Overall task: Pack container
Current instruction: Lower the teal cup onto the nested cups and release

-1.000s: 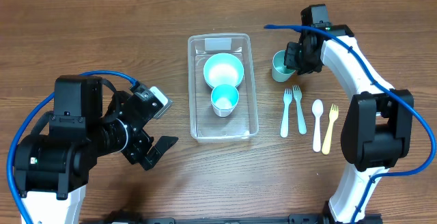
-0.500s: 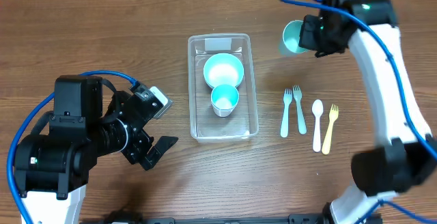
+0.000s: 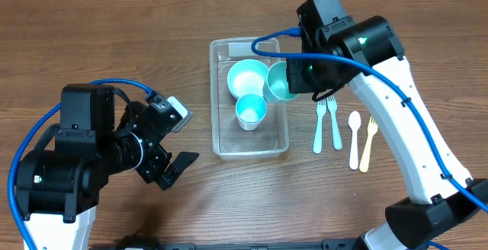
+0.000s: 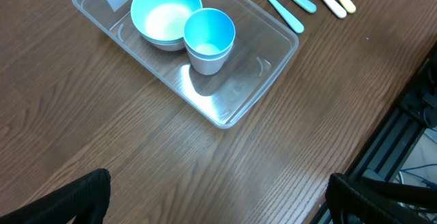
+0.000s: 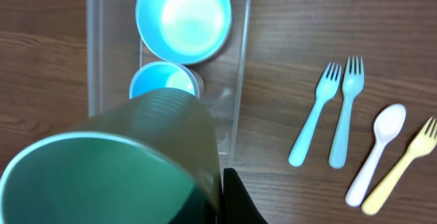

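Note:
The clear rectangular container (image 3: 219, 105) lies mid-table with a whitish label at its far end. It holds a light blue bowl (image 3: 245, 77) and a blue cup (image 3: 250, 111). It also shows in the left wrist view (image 4: 266, 67) and the right wrist view (image 5: 102, 53). My right gripper (image 3: 300, 77) is shut on the rim of a teal cup (image 3: 280, 82) and holds it tilted above the container's right edge; the cup fills the lower left of the right wrist view (image 5: 116, 162). My left gripper (image 3: 169, 170) is open and empty, left of the container.
Two light blue forks (image 3: 326, 124), a white spoon (image 3: 354, 137) and a yellow fork (image 3: 367, 143) lie right of the container; they show in the right wrist view too (image 5: 341, 115). The table's edge is at the lower right in the left wrist view (image 4: 382, 135).
My right gripper lifted the teal cup from the table at the far right and carried it left, to above the container's right edge. The left arm has not moved.

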`<state>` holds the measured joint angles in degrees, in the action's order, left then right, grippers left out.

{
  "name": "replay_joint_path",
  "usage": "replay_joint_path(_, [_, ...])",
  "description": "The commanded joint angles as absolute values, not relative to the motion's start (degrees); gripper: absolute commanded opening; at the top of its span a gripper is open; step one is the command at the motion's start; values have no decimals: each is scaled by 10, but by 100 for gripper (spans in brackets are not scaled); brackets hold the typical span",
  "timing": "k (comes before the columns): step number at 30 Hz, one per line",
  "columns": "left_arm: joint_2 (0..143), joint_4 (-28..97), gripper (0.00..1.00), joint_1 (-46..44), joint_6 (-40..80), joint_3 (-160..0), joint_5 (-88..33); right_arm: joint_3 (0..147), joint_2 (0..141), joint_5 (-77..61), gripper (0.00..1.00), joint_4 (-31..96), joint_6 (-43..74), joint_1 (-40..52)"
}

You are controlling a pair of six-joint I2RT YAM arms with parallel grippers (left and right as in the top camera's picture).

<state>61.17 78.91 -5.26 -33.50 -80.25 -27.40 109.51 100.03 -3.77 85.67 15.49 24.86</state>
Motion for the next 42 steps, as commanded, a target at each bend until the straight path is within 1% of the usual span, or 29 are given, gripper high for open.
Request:
replay_joint_path(1, [611, 789, 100, -52, -347, -808, -279, 1049, 993, -62, 4, 835, 167, 256])
replay_joint_path(4, [611, 789, 100, -52, -347, -808, -279, 1012, 993, -55, 4, 798, 168, 296])
replay_joint_path(6, [611, 789, 100, -52, -347, -808, -279, 982, 994, 24, 4, 776, 203, 325])
replay_joint_path(10, [611, 789, 100, -52, -347, -808, -279, 940, 994, 43, 4, 704, 211, 332])
replay_joint_path(13, [611, 789, 100, -52, -347, -808, -279, 937, 1002, 39, 4, 656, 211, 332])
replay_joint_path(19, [611, 789, 100, -52, -347, -808, -279, 937, 1037, 34, 4, 654, 211, 332])
replay_joint_path(30, [612, 790, 100, -52, -347, -808, -279, 937, 1037, 3, 4, 674, 210, 332])
replay_joint_path(31, [612, 790, 100, -52, -347, -808, -279, 937, 1037, 3, 22, 675, 210, 332])
replay_joint_path(32, [612, 790, 100, -52, -347, -808, -279, 937, 1037, 3, 46, 676, 210, 332])
replay_joint_path(33, [613, 790, 100, -52, -347, -808, -279, 937, 1037, 3, 53, 676, 210, 332])
replay_joint_path(34, [615, 790, 100, -52, -347, -808, -279, 937, 1037, 3, 55, 676, 210, 332])
replay_joint_path(37, [619, 790, 100, -52, -347, -808, -279, 972, 1025, 1, 55, 703, 210, 331])
replay_joint_path(41, [619, 790, 100, -52, -347, -808, -279, 1067, 971, 69, 55, 797, 211, 312])
replay_joint_path(42, [619, 790, 100, -52, -347, -808, -279, 1071, 943, 82, 57, 810, 211, 294])
